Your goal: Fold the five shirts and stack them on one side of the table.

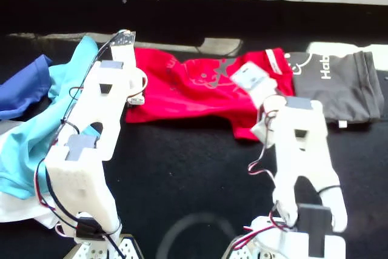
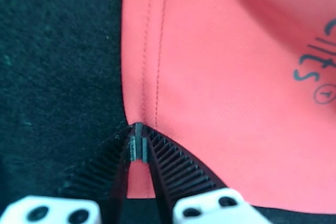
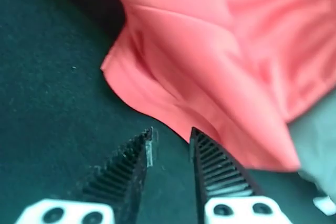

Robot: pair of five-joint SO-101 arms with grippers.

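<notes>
A red shirt [image 1: 194, 89] lies spread across the back middle of the black table. My left gripper [image 2: 138, 142] is shut on the red shirt [image 2: 220, 77], pinching its stitched hem at the shirt's left edge; in the high view that gripper [image 1: 137, 92] sits at that edge. My right gripper [image 3: 170, 140] stands open just above the black cloth, its tips close to a rumpled corner of the red shirt [image 3: 210, 61]. From above, this gripper [image 1: 257, 127] is at the shirt's near right corner.
A grey shirt [image 1: 339, 86] lies at the back right, partly under the red one. A light blue shirt [image 1: 36, 125], a dark blue shirt [image 1: 24, 86] and a white one [image 1: 18, 210] are heaped at the left. The black table [image 1: 182, 168] stretches between the arms.
</notes>
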